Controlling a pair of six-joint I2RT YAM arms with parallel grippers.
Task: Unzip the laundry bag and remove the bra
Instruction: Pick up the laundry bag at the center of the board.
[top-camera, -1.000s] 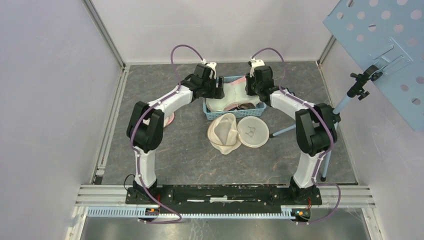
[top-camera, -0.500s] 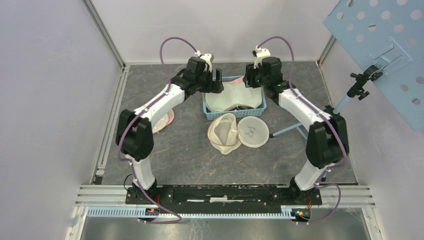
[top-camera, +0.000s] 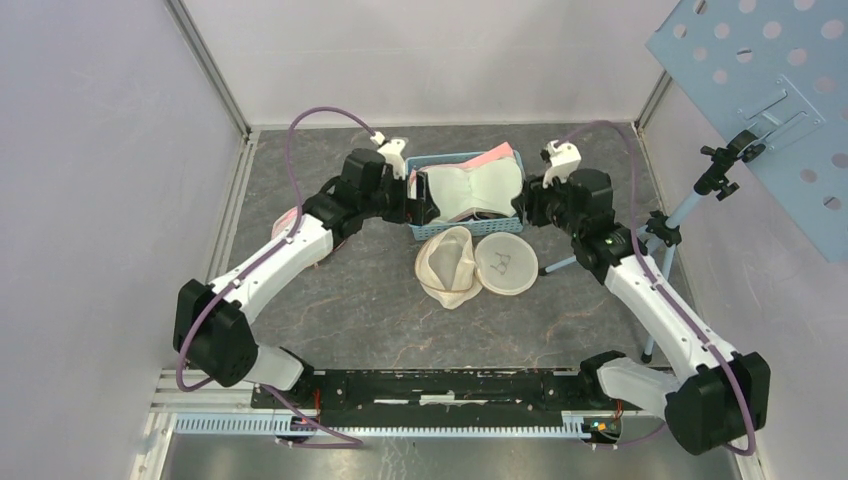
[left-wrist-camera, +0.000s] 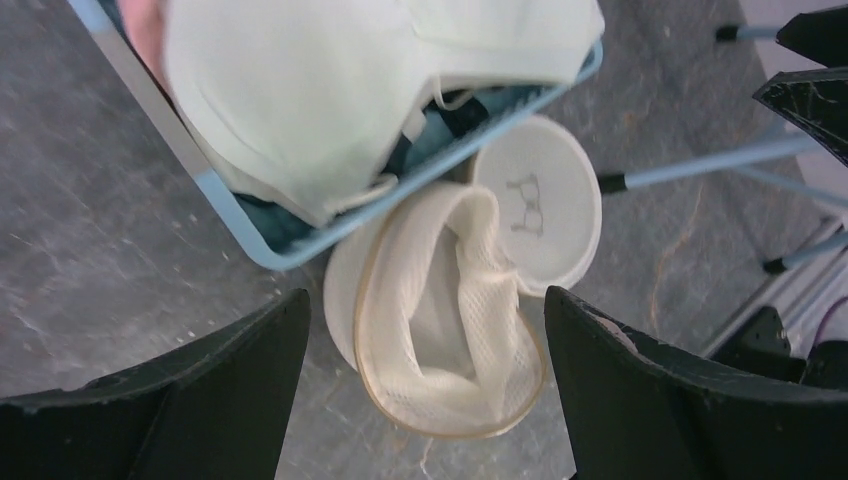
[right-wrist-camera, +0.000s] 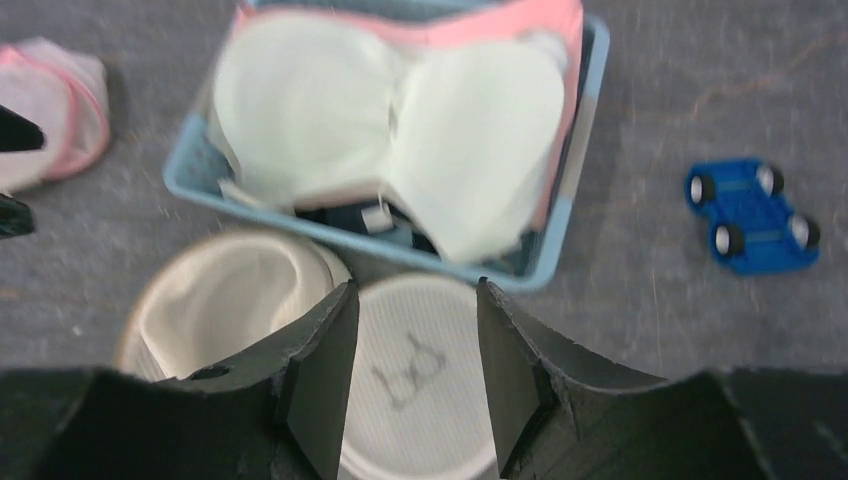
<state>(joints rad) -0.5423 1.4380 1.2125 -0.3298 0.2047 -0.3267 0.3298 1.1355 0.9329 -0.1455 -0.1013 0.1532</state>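
Left gripper (left-wrist-camera: 425, 300), right gripper (right-wrist-camera: 415, 290) gape empty; moulded bra (left-wrist-camera: 300, 90) in basket (right-wrist-camera: 590, 90) (mesh laundry bag (left-wrist-camera: 450, 320) seemingly unzipped).

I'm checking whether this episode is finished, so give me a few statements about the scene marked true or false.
1. The bra lies in the blue basket. True.
2. The laundry bag is zipped shut. False: it lies open, its two round halves apart.
3. The left tool grips the bra. False: its jaws are wide open and empty.
4. A blue toy car sits beside the basket. True.
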